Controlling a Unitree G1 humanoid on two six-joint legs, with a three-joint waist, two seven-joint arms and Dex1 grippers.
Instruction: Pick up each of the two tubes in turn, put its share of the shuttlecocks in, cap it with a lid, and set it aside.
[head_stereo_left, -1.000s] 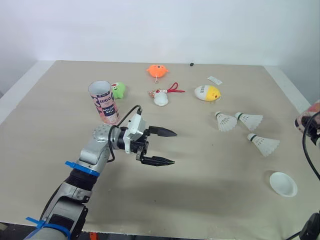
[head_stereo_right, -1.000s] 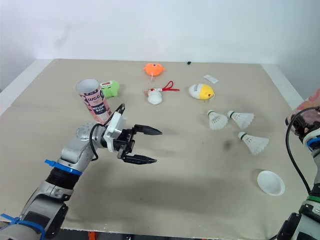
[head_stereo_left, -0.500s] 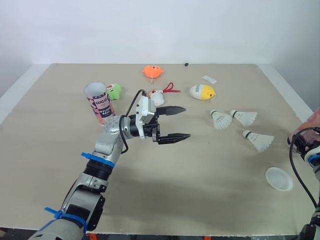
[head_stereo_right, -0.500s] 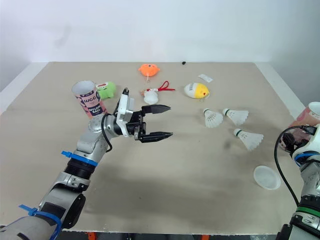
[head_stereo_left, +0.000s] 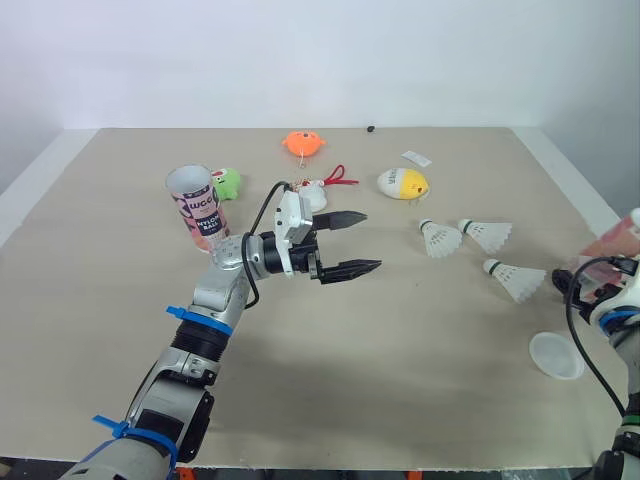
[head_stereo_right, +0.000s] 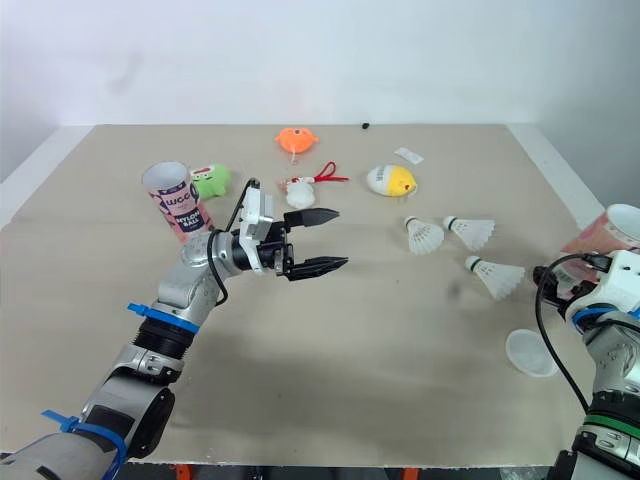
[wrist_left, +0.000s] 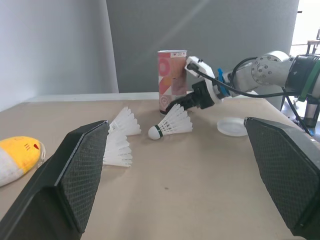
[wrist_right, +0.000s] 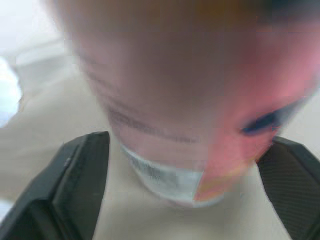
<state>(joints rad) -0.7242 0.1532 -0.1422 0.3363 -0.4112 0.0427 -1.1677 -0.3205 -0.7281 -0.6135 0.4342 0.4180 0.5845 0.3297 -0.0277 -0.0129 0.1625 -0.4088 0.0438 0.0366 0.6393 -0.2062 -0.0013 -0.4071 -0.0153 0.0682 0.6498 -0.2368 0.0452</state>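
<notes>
1. Head view, change: left arm has shifted only a little over the middle of the worktop; right arm has edged in from the right side and released its tube
2. Head view, pose: left arm stretched forward, left gripper above bare worktop, jaws spread, empty, aimed toward the shuttlecocks; standing tube behind it by the green toy, untouched
3. Left wrist view: right gripper is open around the released tube low down, just beside the nearest shuttlecock; lid lies flat near them, on no tube
4. Right wrist view: released tube sits between both open fingers
5. Read: nothing loaded or capped yet; released tube looks staged by the shuttlecocks for the left gripper to feed it
</notes>
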